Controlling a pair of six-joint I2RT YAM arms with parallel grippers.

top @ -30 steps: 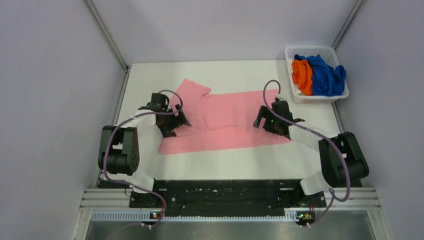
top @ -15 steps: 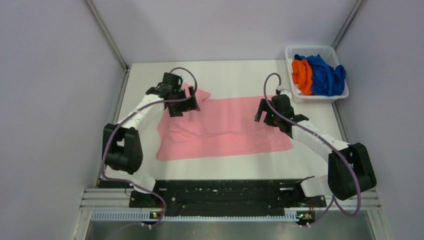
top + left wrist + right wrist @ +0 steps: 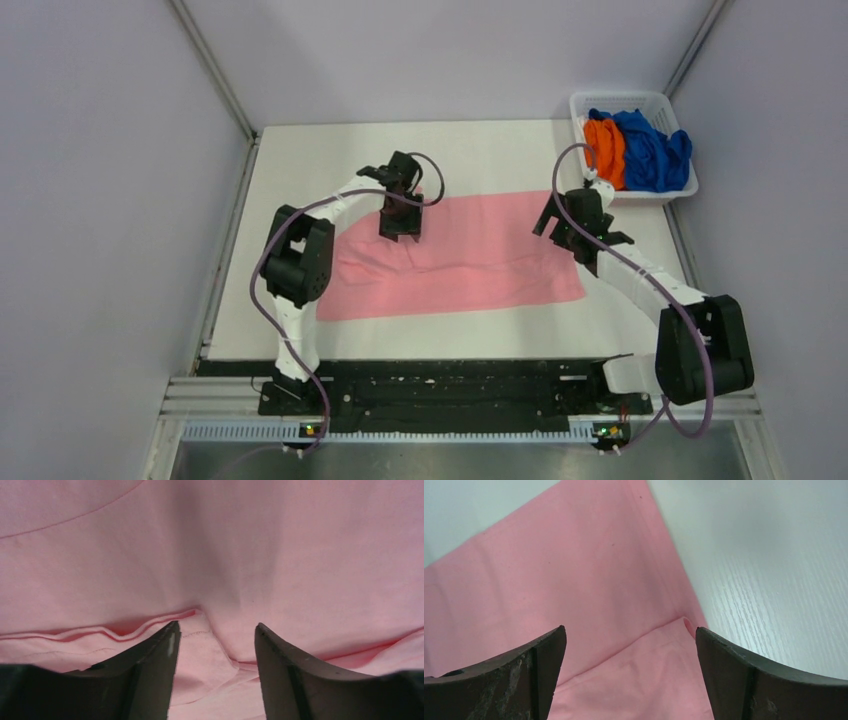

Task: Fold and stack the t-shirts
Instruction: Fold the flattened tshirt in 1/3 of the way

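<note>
left claw (image 3: 215,630) sits low on the pink t-shirt (image 3: 480,255), left of centre in the top view. its two fingers are parted to a middling gap and straddle a raised stitched hem where one layer overlaps another. the wrist view shows cloth between the tips, but nothing is pinched or lifted yet, so i judge it has hold of nothing.

the pink t-shirt lies spread as a wide band across the middle of the table (image 3: 480,150). it is mostly flat, with wrinkles and a doubled layer at its left end.

right claw (image 3: 631,630) hangs over the shirt's right edge with its fingers as wide apart as they go, and it is empty. below it a lower layer peeks out from under the top one beside bare table.

in the upper right corner the basket (image 3: 620,97) holds the orange t-shirt (image 3: 604,150) and the blue t-shirt (image 3: 655,150), both crumpled and untouched.

the step in hand looks like an early fold of the first shirt (nothing is stacked yet). the next move calls for the left fingers to shut on that hem and catch only the layer meant to travel. the right claw needs to come down on its own edge so both ends lift together.
</note>
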